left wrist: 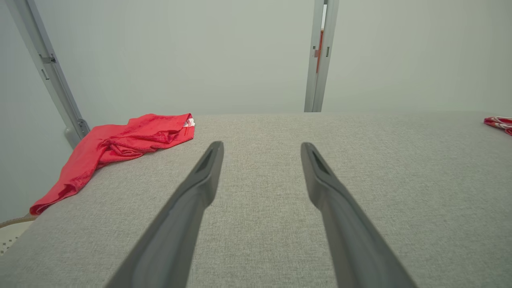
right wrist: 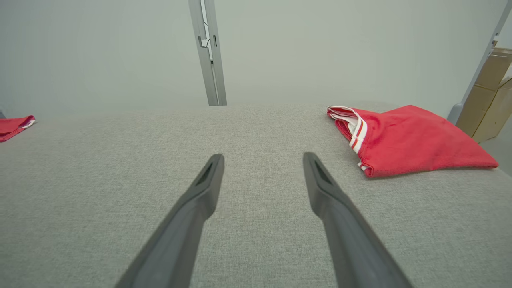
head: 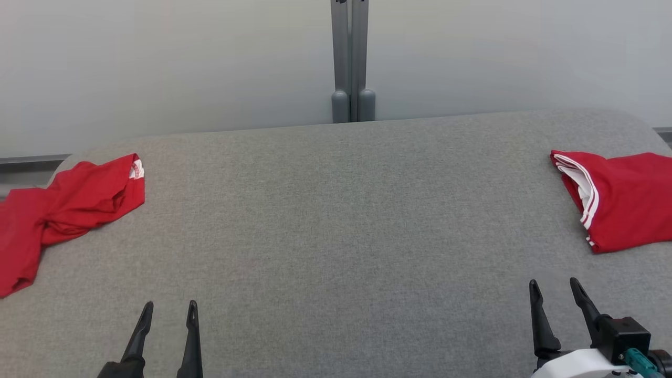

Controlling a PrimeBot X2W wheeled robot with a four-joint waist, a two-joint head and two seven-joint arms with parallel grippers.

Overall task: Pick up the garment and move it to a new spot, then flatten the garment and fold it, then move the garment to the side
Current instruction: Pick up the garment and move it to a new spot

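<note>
My left fingers [head: 190, 331] and right fingers [head: 539, 320] both stand wide apart, holding nothing, above the grey surface [head: 336, 220]. A crumpled red garment [head: 68, 205] lies at its left edge, partly draped over; a folded red garment [head: 625, 199] with white stripes lies at its right edge.

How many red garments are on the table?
2. The crumpled garment lies at the table's left edge; the folded garment with white stripes sits at the right edge, partly out of the head view.
</note>
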